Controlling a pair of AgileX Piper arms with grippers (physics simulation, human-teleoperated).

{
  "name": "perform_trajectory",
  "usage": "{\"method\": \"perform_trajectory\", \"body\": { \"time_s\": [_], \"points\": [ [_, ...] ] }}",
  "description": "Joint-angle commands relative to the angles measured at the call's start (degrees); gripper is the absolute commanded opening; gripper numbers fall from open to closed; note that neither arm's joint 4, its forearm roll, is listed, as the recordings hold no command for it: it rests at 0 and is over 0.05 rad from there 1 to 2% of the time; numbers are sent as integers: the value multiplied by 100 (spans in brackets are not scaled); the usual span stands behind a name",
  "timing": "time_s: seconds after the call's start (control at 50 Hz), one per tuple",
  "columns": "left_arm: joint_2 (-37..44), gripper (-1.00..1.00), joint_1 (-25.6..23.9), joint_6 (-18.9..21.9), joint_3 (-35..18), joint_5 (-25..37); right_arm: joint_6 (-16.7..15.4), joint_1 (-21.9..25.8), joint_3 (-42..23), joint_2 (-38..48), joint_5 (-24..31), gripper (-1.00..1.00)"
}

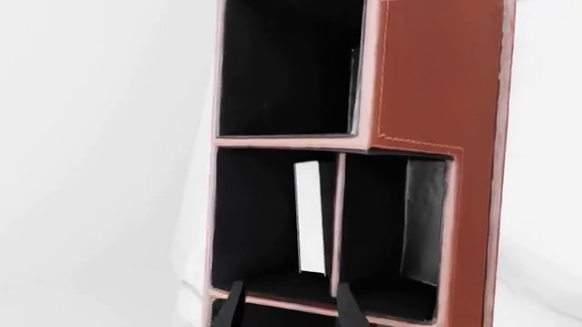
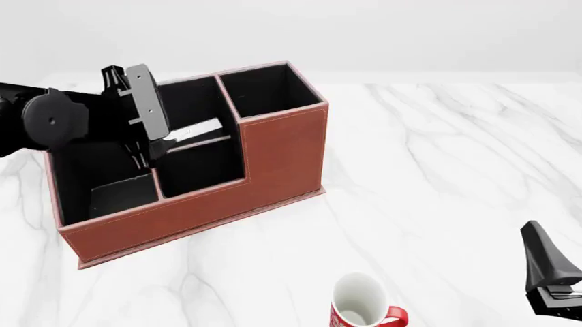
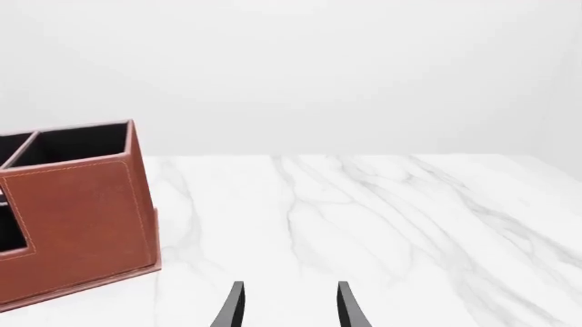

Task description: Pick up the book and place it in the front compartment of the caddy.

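The reddish-brown caddy point(image 2: 272, 157) stands left of centre; it also shows in the left wrist view point(image 1: 437, 75) and the right wrist view point(image 3: 82, 218). The book point(image 1: 309, 218) stands upright inside it, white page edge up, close against the thin partition point(image 1: 337, 225). It is on the side away from the low outer wall, so the front compartment point(image 1: 391, 231) beside it holds nothing. In the front view the book point(image 2: 195, 129) shows as a white strip behind the partition. My left gripper point(image 2: 157, 148) hovers over the caddy, open and empty point(image 1: 291, 310). My right gripper point(image 2: 538, 248) is open, far right.
A red-and-white mug point(image 2: 359, 310) stands upright near the table's front edge, right of the caddy. The caddy's tall end compartment point(image 2: 268, 88) and large left compartment point(image 2: 100, 184) hold nothing. White marble table point(image 3: 382, 218) stretches to the right.
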Motion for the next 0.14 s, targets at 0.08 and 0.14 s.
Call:
{"method": "perform_trajectory", "body": {
  "time_s": [0.08,0.14],
  "points": [
    [-771,100,-175,-301,568,58,-4,10,-3,3,-22,100],
    [-873,100,-237,-346,804,-28,-4,9,-3,4,-22,100]
  ]
}}
